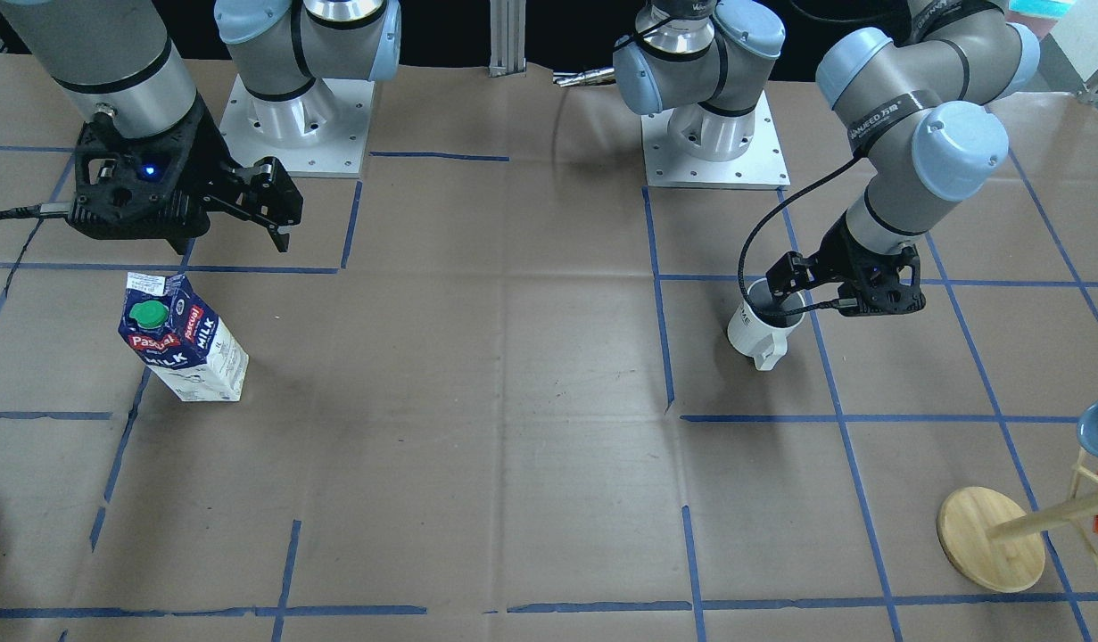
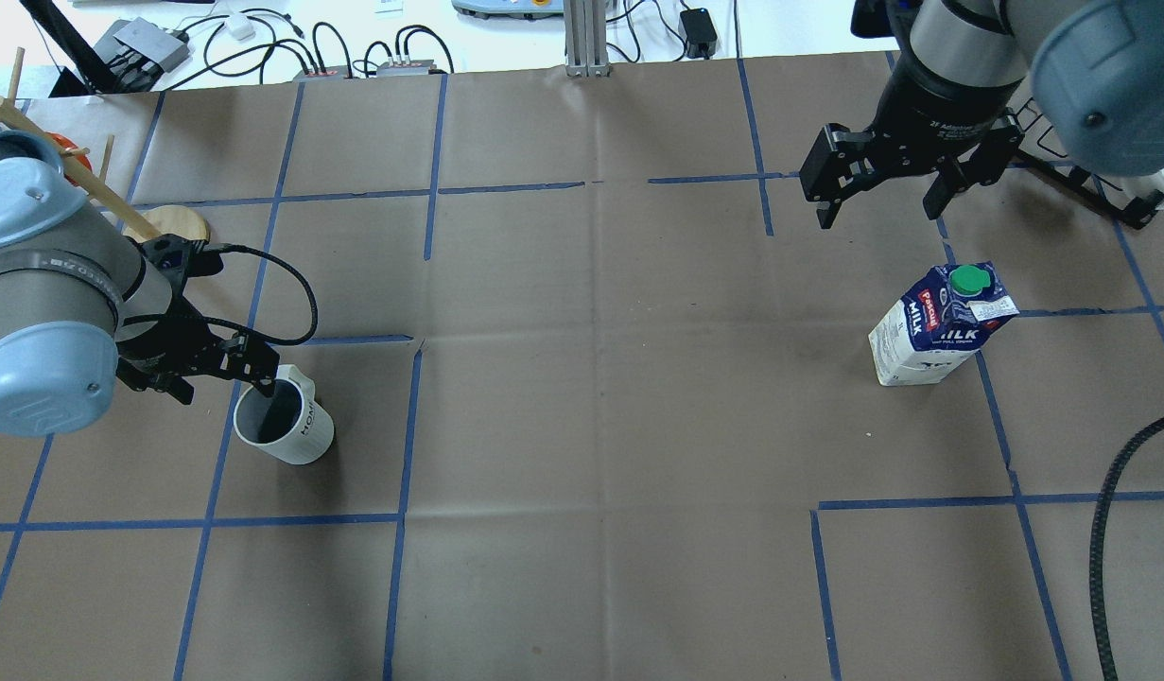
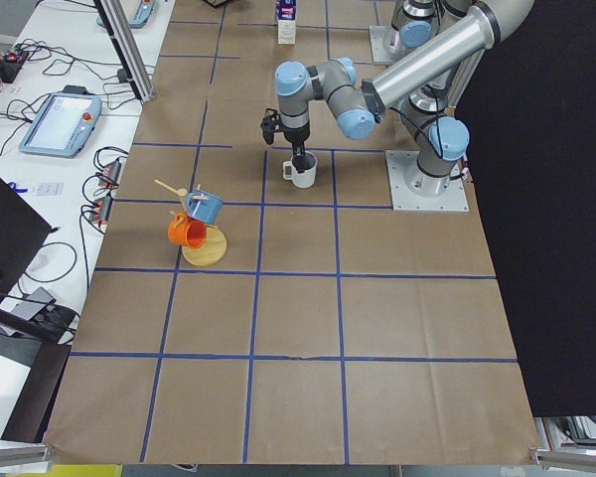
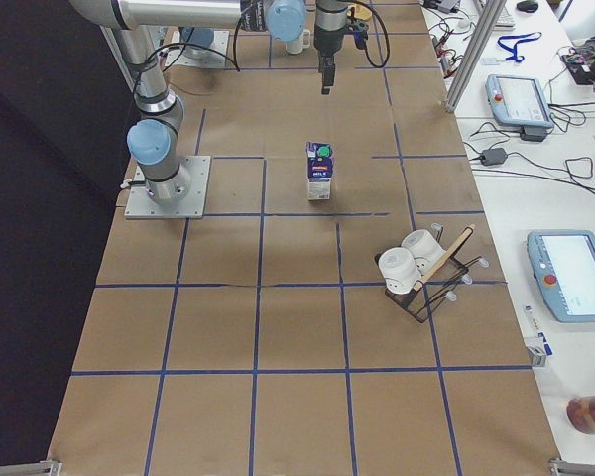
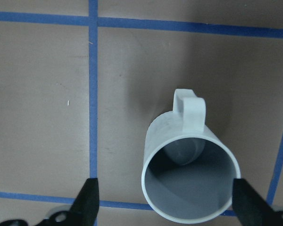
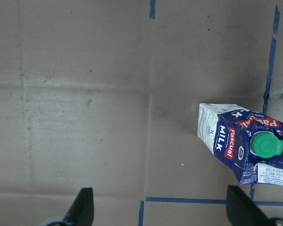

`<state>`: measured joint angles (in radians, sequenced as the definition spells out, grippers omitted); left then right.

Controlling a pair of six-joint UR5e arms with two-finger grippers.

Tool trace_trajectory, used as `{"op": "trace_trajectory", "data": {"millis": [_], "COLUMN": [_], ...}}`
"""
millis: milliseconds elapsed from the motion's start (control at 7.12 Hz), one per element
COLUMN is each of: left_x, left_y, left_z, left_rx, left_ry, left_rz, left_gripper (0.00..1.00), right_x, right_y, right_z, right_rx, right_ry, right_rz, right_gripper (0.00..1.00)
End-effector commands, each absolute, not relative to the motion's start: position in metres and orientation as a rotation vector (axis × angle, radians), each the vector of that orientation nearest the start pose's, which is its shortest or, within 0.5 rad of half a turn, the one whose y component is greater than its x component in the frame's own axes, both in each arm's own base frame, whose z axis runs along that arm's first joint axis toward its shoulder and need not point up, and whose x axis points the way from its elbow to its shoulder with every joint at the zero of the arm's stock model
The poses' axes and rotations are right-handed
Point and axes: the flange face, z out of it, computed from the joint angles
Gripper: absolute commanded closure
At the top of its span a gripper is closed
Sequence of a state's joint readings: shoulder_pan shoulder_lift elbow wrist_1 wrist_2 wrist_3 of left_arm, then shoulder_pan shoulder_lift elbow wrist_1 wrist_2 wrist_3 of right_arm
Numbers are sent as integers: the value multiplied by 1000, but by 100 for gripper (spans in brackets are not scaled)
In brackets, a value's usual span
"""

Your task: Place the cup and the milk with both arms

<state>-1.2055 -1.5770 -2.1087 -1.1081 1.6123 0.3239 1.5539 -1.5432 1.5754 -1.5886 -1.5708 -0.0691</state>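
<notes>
The white cup stands upright on the brown table, handle away from my left wrist. My left gripper is open and low over it. In the left wrist view the cup sits between the jaws, close to the right-hand finger, which is at the rim. The milk is a blue-and-white carton with a green cap, and it stands upright and free. My right gripper is open and empty. It hangs above the table, beyond the carton and apart from it. The right wrist view shows the milk off to one side.
A wooden mug tree with a blue and an orange mug stands at the table's end near my left arm. A black wire rack with white cups stands at the other end. The arm bases are bolted at the robot's side.
</notes>
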Motion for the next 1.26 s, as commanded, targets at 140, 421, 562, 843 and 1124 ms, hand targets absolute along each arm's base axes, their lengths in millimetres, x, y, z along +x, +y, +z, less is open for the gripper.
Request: {"op": "trace_trajectory", "data": {"millis": [140, 421, 562, 843, 1124], "left_x": [33, 31, 31, 31, 30], "left_y": [-430, -423, -423, -424, -424], "left_z": [250, 242, 239, 234, 232], "left_rx": [-7, 1, 13, 9, -10], "left_ry": [3095, 3100, 3102, 3105, 3113], "left_rz": [46, 74, 83, 103, 109], "left_gripper": [0, 4, 18, 67, 100], "right_x": [125, 125, 125, 125, 125], "right_y": [-504, -504, -504, -505, -505], "right_z": [474, 474, 473, 472, 472], "right_rx": [-82, -82, -82, -82, -82], "right_ry": [3140, 3140, 3140, 3140, 3140], "right_rz": [22, 22, 24, 26, 26], "right_gripper": [0, 0, 0, 0, 0]}}
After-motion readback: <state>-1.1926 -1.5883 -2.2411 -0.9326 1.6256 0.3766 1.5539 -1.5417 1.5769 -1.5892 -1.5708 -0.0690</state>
